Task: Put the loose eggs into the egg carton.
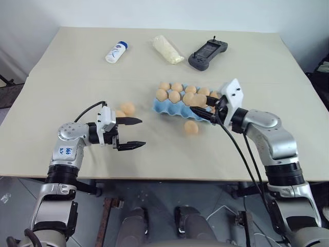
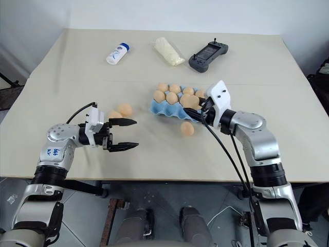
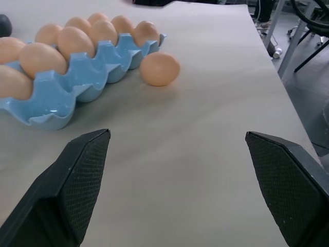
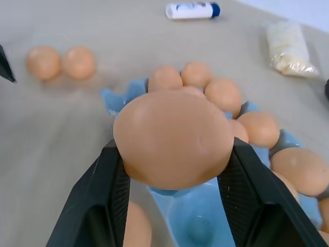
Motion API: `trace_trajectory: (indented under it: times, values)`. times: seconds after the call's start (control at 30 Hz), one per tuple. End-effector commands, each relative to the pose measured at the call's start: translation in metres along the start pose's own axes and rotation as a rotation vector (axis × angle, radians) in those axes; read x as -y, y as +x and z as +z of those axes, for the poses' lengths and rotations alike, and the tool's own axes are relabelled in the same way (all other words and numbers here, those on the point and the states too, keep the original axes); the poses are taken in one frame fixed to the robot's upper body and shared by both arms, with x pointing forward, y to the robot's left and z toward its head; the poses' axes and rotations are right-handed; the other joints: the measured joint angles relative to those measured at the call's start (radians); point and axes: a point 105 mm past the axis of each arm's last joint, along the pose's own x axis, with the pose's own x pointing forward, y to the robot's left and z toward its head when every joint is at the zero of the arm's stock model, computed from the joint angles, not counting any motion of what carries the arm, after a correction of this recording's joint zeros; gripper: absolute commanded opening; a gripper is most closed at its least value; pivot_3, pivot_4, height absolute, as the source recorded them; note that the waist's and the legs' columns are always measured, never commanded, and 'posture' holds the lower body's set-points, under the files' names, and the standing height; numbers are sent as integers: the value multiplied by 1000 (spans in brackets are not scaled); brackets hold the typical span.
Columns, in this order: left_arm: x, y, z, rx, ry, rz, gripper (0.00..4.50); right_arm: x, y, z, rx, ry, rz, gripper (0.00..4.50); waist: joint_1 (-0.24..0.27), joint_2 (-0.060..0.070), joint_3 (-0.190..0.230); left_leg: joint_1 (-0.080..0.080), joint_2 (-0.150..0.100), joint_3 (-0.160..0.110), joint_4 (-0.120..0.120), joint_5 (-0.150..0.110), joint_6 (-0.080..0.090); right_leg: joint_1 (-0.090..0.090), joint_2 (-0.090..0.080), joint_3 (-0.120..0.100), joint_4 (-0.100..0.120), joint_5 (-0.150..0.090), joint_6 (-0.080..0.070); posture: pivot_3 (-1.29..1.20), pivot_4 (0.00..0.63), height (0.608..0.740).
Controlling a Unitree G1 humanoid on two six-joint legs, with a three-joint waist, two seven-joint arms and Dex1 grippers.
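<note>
Currently your right gripper (image 4: 172,206) clasps one egg (image 4: 174,138) above the egg carton (image 1: 169,109); your left gripper (image 1: 134,133) fingers are spread, empty, near the desk's (image 1: 77,77) front edge.

My right claw (image 4: 172,170) grips an egg (image 4: 174,138) above the near row of the egg carton (image 1: 169,109). Filled cups lie beyond it and empty ones beneath it. One loose egg (image 1: 191,127) sits on the desk (image 1: 77,77) just before the carton, below that claw. My left claw (image 1: 131,133), jaws apart, hovers well to the carton's left; two eggs (image 1: 125,109) rest just behind it. Far beyond both claws lie a bottle (image 1: 116,52), a bag (image 1: 167,49) and a controller (image 1: 207,53).
</note>
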Motion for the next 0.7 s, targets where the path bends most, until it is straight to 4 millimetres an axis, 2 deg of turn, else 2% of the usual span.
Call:
trace_trajectory:
  times: [0.03,0.23,0.37,0.47,0.5,0.7]
  values:
    - [-4,-2,12,32,49,23,4500,11,2,8,17,-70,-30,2032,0,0,0,0,0,0,0,0,0,0,0,0,0,0,0,0,150,740]
    - [-6,-6,12,35,54,47,4500,23,-3,0,-11,-89,-58,2032,0,0,0,0,0,0,0,0,0,0,0,0,1,0,0,0,150,740]
    - [-6,-5,13,37,55,49,4500,22,-2,-5,-24,-93,-41,3231,-4,0,0,0,0,0,1,0,0,0,0,0,1,0,0,0,150,740]
    - [-7,-4,13,38,57,53,4500,23,-2,-2,-13,-93,-45,4256,-7,0,0,0,0,0,0,0,0,0,0,0,1,0,0,0,150,740]
    - [-8,-4,13,38,57,54,4500,23,-2,-1,-8,-93,-45,4470,-7,0,0,0,0,0,0,0,0,0,0,0,1,0,0,0,150,740]
    - [-9,-4,14,42,62,54,4500,23,-10,5,3,-100,-29,4470,-6,0,0,0,0,0,1,0,0,0,0,0,1,0,0,0,150,740]
